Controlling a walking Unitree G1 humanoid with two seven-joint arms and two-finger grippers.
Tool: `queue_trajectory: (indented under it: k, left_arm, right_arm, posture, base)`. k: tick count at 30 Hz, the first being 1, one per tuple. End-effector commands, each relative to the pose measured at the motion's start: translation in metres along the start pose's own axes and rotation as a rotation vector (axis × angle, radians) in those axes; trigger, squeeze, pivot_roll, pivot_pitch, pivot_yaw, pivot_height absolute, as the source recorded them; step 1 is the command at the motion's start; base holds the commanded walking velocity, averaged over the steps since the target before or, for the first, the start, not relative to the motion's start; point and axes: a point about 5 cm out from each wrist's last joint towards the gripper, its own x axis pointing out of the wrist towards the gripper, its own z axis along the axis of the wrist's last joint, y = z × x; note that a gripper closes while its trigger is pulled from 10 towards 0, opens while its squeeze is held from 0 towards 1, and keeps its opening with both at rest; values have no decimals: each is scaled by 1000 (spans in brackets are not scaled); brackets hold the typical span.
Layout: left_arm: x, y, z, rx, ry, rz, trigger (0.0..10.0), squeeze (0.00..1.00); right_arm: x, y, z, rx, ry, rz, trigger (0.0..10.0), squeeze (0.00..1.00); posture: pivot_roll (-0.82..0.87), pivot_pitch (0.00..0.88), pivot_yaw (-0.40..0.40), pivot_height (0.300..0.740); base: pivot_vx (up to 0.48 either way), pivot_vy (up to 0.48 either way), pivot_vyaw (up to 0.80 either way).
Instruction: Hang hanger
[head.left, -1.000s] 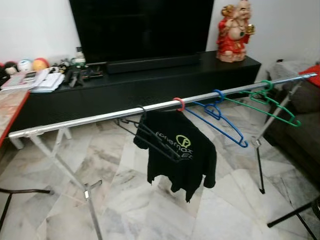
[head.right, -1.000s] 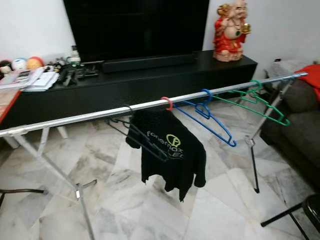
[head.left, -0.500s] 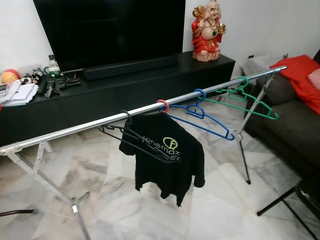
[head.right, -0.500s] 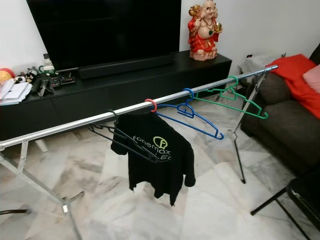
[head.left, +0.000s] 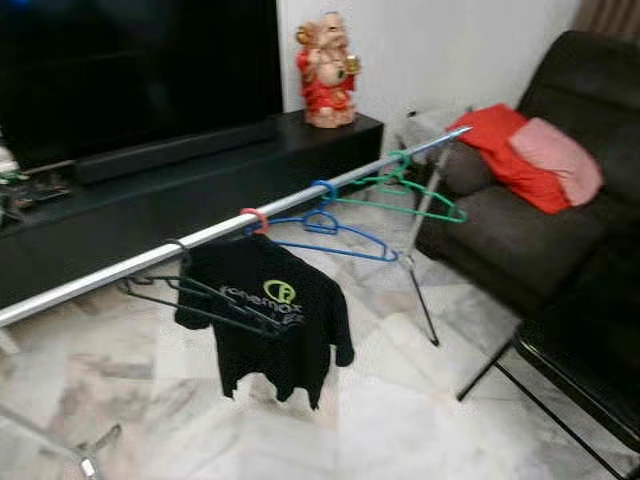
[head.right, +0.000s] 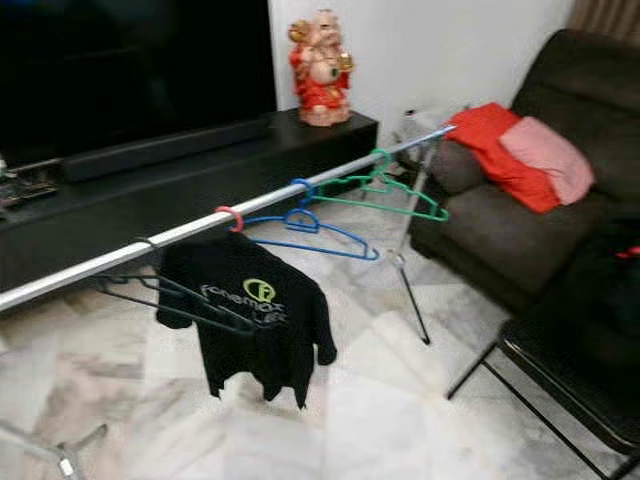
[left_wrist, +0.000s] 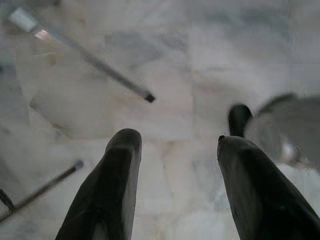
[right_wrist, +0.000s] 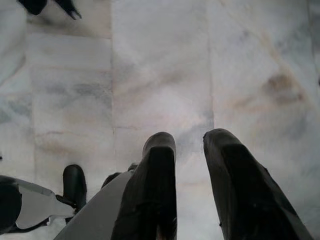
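A silver rail (head.left: 120, 268) runs from the near left up to the far right. On it hang one empty black hanger (head.left: 200, 300), a black T-shirt (head.left: 275, 325) on a pink-hooked hanger (head.left: 255, 218), a blue hanger (head.left: 335, 232) and a green hanger (head.left: 400, 190). My left gripper (left_wrist: 180, 137) hangs open over the marble floor with nothing between its fingers. My right gripper (right_wrist: 190, 137) also points down at the floor, its fingers a narrow gap apart and holding nothing.
A black TV console (head.left: 200, 165) with a red figurine (head.left: 325, 70) stands behind the rail. A dark sofa (head.left: 560, 200) with red and pink cushions lies to the right. A black metal frame (head.left: 540, 365) stands at the near right. The rack's leg (head.left: 420, 295) reaches the floor.
The camera has swung to the right: the sofa has come into view and the console's left end has left it. The rail, hangers and T-shirt have not moved.
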Motion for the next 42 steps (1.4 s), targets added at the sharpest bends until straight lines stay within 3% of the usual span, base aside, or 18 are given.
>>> queue_trajectory:
  k: [1,9,14,22,24,32,38,42]
  left_arm:
    - [2,-8,6,37,-12,-7,10000,0]
    - [8,-45,13,32,-25,-48,10000,0]
    - [9,-56,19,32,-34,-57,10000,0]
    - [10,-54,25,15,-55,-55,10000,0]
    - [10,-42,28,14,-63,-43,10000,0]
    - [7,-23,19,24,-42,-27,10000,0]
    - [8,-27,19,15,-37,-29,10000,0]
    - [10,-42,24,17,-46,-47,10000,0]
  right_arm:
    - [-2,-6,-6,-1,20,-15,10000,0]
    - [-2,-6,-6,2,21,-17,10000,0]
    - [-2,-6,-7,3,21,-18,10000,0]
    - [-2,-5,-7,-2,23,-17,10000,0]
    - [-3,-5,-7,10,13,-17,10000,0]
    - [-3,-5,-8,17,8,-21,10000,0]
    - [-3,-5,-8,13,12,-21,10000,0]
    - [-3,-5,-8,29,14,-21,10000,0]
  posture:
    - [103,0,36,740]
    - [100,0,38,740]
    - [97,0,41,740]
    - [95,0,43,740]
    - [92,0,46,740]
    - [89,0,47,740]
    - [92,0,45,740]
    - [89,0,46,740]
  base:
    - [0,-337,-744]
    - [0,-139,-745]
    - [0,0,-745]
    - [0,0,-744]
    - [0,0,0]
    - [32,0,0]
    - [298,0,0]
    - [331,0,-372]
